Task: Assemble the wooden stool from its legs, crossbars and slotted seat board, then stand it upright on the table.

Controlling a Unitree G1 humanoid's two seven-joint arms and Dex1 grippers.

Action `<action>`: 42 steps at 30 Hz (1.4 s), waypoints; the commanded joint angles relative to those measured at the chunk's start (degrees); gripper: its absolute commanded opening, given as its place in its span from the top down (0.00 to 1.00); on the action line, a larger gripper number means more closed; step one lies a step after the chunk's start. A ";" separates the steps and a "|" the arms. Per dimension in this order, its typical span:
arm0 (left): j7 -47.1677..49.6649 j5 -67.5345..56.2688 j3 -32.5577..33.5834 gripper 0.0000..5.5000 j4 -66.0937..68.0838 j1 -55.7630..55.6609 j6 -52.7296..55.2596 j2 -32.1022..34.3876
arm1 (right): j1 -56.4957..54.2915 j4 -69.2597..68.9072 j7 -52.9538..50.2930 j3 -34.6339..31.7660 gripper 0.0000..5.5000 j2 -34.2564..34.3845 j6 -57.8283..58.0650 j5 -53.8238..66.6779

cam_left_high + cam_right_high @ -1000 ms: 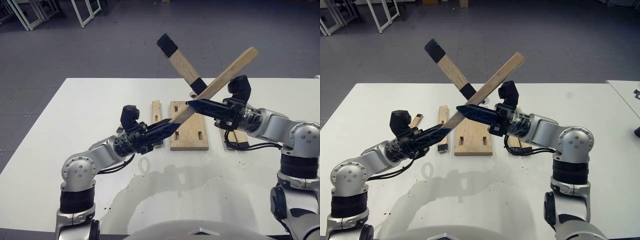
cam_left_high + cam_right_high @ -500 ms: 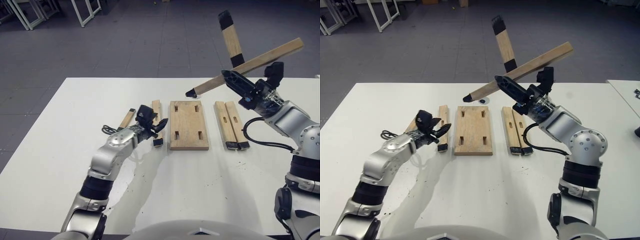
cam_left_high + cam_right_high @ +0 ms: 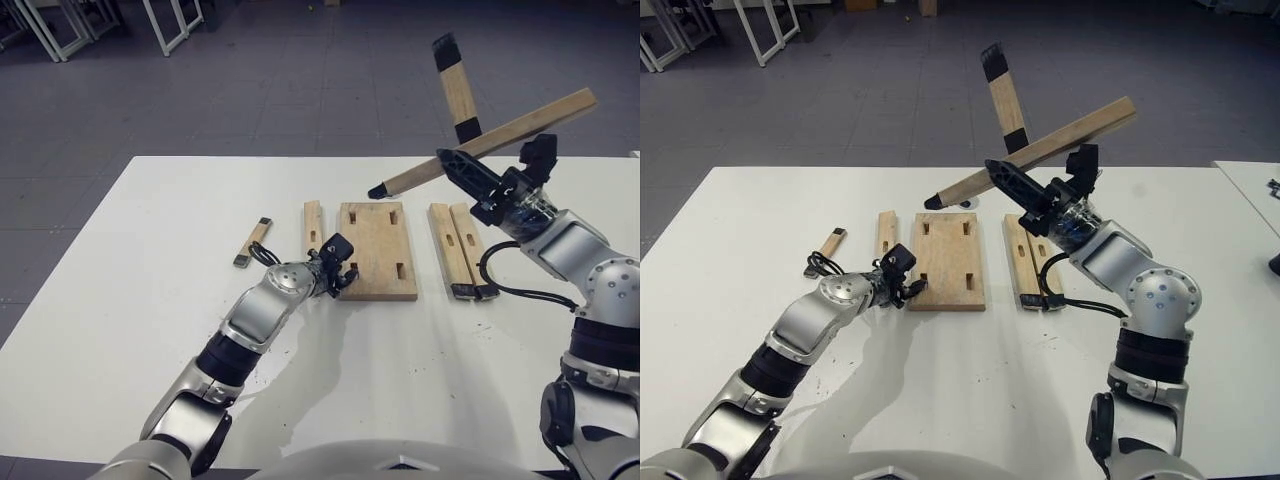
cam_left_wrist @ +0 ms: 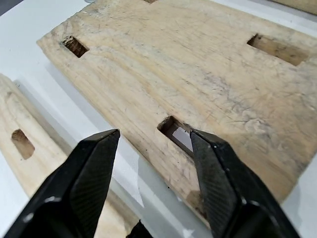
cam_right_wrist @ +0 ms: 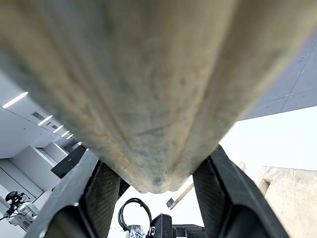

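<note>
Crossed stool pieces (image 3: 540, 113) sit clamped in right tool (image 3: 452, 162).

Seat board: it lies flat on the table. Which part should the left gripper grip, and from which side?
Probably the near left corner of the seat board, approached low from the robot's side. The board is thin and flat, and a slotted leg lies close along its left edge, so the near short edge is freer. The open left gripper is at that corner.

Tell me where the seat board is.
In the head views the seat board lies flat mid-table, two wooden pieces to its left, a pair to its right, the left gripper at its near left corner.
</note>
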 commanded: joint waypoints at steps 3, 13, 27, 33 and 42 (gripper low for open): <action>-14.59 1.79 -5.22 0.52 -4.12 10.82 -3.08 18.78 | 1.56 -2.48 2.89 0.86 0.63 -2.81 -1.83 -5.66; -28.88 5.63 0.37 0.52 4.64 15.87 -37.74 33.45 | 3.54 1.20 20.41 19.18 0.63 -10.02 -9.70 -31.20; -31.02 10.02 2.67 0.52 13.30 11.53 -46.52 27.59 | -3.79 12.05 30.38 24.51 0.63 -4.42 -14.17 -41.93; -31.21 10.78 3.49 0.52 13.39 11.87 -46.18 26.66 | -6.62 24.07 32.37 30.43 0.63 -3.30 -18.26 -51.84; -29.22 11.36 4.49 0.52 11.50 12.32 -45.60 22.99 | -1.27 33.16 30.14 39.48 0.63 -2.63 -17.06 -61.30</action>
